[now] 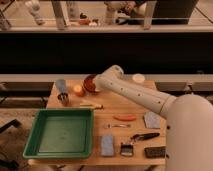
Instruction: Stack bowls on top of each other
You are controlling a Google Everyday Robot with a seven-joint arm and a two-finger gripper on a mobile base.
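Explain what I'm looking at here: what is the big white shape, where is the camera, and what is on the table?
The white shape is a one-armed robot; its arm reaches from the lower right toward the table's far edge. There is one camera view, looking down over the table; where it is mounted is not known. The hand is at the red bowl, at the back; the arm hides much of it, so a grasp cannot be confirmed. No purple bowl shows. Also on the table: a green tray, a pale blue cup, a metal cup, an orange fruit, a white lid-like disc, a carrot-like piece and small tools.
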